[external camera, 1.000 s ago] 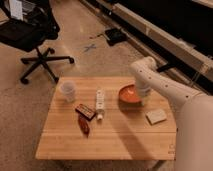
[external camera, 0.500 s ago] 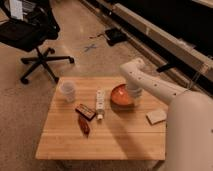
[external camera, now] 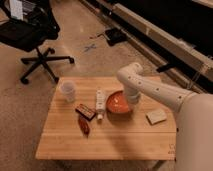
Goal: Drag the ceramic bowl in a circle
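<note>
Pincer (external camera: 131,101) at bowl (external camera: 117,103) right rim, grip state unclear. Drag slow, keep downward pressure, steer clear of bottle (external camera: 100,104) on left.

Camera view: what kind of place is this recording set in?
Probably an office or lab: an office chair on a speckled floor, with a low wooden table. The gripper is at the right rim of the bowl, with a cup far to the left.
</note>
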`<state>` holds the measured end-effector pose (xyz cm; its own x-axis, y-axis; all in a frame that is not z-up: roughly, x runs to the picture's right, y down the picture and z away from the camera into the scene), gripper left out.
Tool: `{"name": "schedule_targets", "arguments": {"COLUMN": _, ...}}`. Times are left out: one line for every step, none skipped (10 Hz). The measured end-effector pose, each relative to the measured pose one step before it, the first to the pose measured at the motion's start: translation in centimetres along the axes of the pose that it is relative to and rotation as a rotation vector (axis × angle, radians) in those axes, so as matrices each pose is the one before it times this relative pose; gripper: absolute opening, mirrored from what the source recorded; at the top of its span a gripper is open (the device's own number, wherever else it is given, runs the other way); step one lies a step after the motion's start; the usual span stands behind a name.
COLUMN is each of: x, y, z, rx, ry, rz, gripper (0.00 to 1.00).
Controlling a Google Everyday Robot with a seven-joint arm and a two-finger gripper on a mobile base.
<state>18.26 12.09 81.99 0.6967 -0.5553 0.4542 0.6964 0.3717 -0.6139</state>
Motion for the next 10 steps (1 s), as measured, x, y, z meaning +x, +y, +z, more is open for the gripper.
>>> {"name": "schedule_targets", "arguments": {"x": 0.248, "y": 1.257, "z": -0.494, "rx": -0.00426, "ry": 0.00079, "rz": -0.02027, "gripper": 0.19}}
{"name": "schedule_targets", "arguments": {"x": 0.505, "y": 1.362, "z": -0.497, "rx": -0.00215, "ry": 0.00101, "rz": -0.00975, "gripper": 0.19}}
{"name": "schedule_targets", "arguments": {"x": 0.737, "y": 1.115, "z": -0.25, "rx": -0.00317, "ry": 0.00405, "rz": 0.00284, "gripper": 0.19}}
{"name": "schedule_targets", "arguments": {"x": 0.783, "y": 0.797, "z": -0.443, "rx": 0.00268, "ry": 0.0046, "rz": 0.00226, "gripper": 0.19}}
{"name": "schedule_targets", "arguments": {"x": 0.635, "y": 0.321, "z": -0.27, "rx": 0.00237, "ry": 0.00334, "rz": -0.00112, "gripper": 0.19}}
{"name": "schedule_targets", "arguments": {"x": 1.042, "y": 0.486, "z": -0.214, "rx": -0.0017, "ry": 0.00617, "rz": 0.00254, "gripper": 0.2}}
{"name": "schedule_targets", "arguments": {"x": 0.814, "y": -0.238, "z": 0.253, "rx": -0.0064, "ry": 0.00376, "rz": -0.00583, "gripper": 0.26}}
{"name": "schedule_targets", "arguments": {"x": 0.224, "y": -0.697, "z": 0.247, "rx": -0.00361, "ry": 0.00105, "rz": -0.01077, "gripper": 0.34}}
{"name": "schedule_targets", "arguments": {"x": 0.053, "y": -1.254, "z": 0.295, "rx": -0.00698, "ry": 0.00096, "rz": -0.01802, "gripper": 0.44}}
{"name": "schedule_targets", "arguments": {"x": -0.05, "y": -1.711, "z": 0.431, "rx": -0.01247, "ry": 0.00063, "rz": -0.02837, "gripper": 0.56}}
